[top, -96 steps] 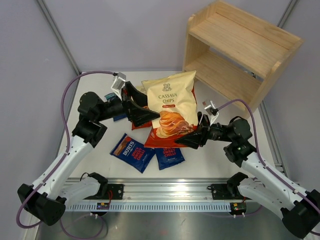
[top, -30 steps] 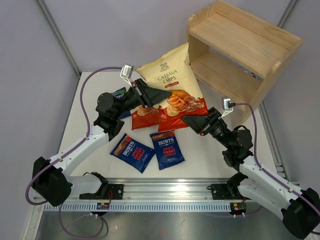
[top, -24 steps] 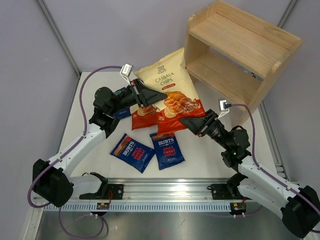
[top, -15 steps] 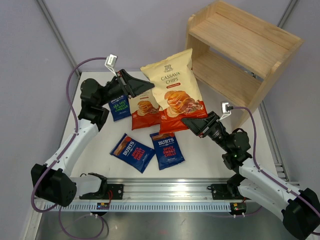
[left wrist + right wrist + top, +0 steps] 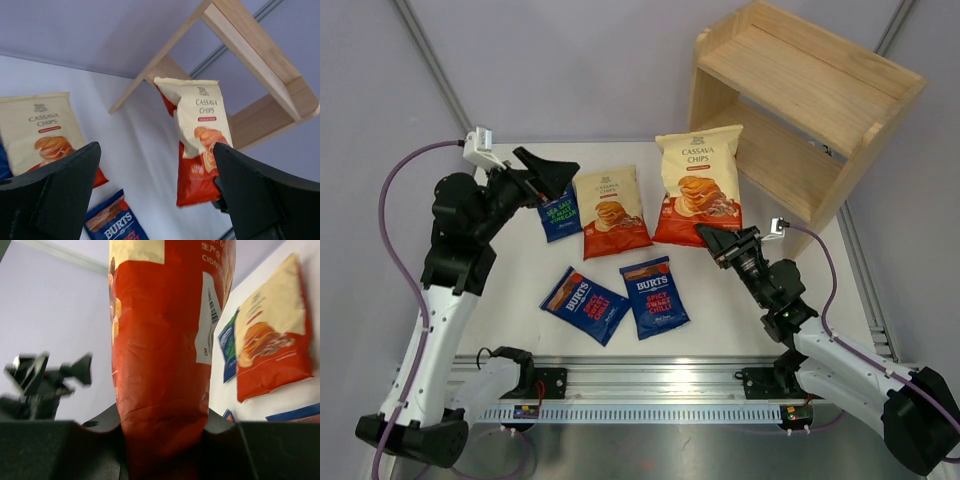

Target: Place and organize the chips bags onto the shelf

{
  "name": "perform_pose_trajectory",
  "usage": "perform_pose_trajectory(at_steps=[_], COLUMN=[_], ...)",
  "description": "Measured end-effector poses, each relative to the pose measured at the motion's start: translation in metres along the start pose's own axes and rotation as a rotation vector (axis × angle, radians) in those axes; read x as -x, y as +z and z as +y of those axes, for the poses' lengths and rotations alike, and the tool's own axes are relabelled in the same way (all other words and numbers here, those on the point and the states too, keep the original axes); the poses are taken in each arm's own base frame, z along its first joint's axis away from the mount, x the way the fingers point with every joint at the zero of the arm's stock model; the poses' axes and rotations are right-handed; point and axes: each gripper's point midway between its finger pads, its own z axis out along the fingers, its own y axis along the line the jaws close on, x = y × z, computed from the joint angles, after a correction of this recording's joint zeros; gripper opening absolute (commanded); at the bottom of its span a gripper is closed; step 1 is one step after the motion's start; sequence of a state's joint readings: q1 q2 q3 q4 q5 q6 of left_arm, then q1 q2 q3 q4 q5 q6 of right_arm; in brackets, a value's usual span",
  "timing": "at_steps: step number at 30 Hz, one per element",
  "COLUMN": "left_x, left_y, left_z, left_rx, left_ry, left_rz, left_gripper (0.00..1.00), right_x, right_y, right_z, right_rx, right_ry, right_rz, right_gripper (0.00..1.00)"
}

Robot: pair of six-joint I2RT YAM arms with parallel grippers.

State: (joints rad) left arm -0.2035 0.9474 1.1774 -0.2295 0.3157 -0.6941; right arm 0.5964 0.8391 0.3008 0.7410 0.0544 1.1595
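Note:
My right gripper is shut on the bottom red edge of a cream-and-red Cassava Chips bag. It holds the bag upright above the table, in front of the wooden shelf. In the right wrist view the bag's red back rises from between the jaws. My left gripper is open and empty, raised at the left. The second Cassava bag lies flat mid-table. A green-lettered Burts bag lies beside it, and two red-lettered Burts bags lie nearer. The left wrist view shows the held bag and the shelf.
The shelf stands at the table's far right corner with its open side facing the bags. Grey walls enclose the table. A metal rail with the arm bases runs along the near edge.
My left gripper has let go of the large Cassava bag and drawn back to the left. My right gripper has swung the bag upright and to the right, toward the shelf.

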Motion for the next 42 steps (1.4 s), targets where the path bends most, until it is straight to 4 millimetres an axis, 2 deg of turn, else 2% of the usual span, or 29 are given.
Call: perform_pose_trajectory(at_steps=[4, 7, 11, 16, 20, 23, 31, 36, 40, 42], left_x=[-0.005, -0.02, -0.057, -0.104, -0.124, -0.128, -0.124, -0.123, -0.123, -0.123], left_y=[-0.034, -0.053, -0.076, -0.096, -0.105, -0.11, -0.117, -0.12, -0.121, -0.121], left_z=[0.003, 0.012, 0.039, 0.078, 0.098, 0.102, 0.096, 0.093, 0.092, 0.092], left_rx=[0.045, 0.075, 0.123, 0.204, 0.247, 0.254, 0.228, 0.217, 0.214, 0.212], left_ry=[0.091, 0.157, 0.218, 0.251, 0.263, 0.27, 0.29, 0.297, 0.298, 0.299], left_rz=[-0.004, 0.026, 0.099, 0.193, 0.228, 0.225, 0.183, 0.164, 0.161, 0.16], left_gripper=[0.99, 0.99, 0.99, 0.99, 0.99, 0.99, 0.99, 0.99, 0.99, 0.99], right_x=[0.022, 0.04, 0.062, 0.112, 0.144, 0.152, 0.166, 0.176, 0.175, 0.175], right_y=[0.003, 0.003, 0.011, 0.035, 0.059, 0.076, 0.123, 0.149, 0.17, 0.176], right_z=[-0.022, -0.038, -0.049, -0.054, -0.054, -0.067, -0.099, -0.108, -0.117, -0.118], right_rx=[-0.106, -0.184, -0.26, -0.311, -0.334, -0.37, -0.452, -0.462, -0.455, -0.45], right_ry=[0.037, 0.044, 0.045, 0.069, 0.09, 0.096, 0.087, 0.101, 0.134, 0.147], right_rz=[-0.133, -0.24, -0.349, -0.49, -0.583, -0.615, -0.683, -0.73, -0.728, -0.723], right_gripper=[0.0, 0.0, 0.0, 0.05, 0.04, 0.04, 0.04, 0.03, 0.04, 0.09])
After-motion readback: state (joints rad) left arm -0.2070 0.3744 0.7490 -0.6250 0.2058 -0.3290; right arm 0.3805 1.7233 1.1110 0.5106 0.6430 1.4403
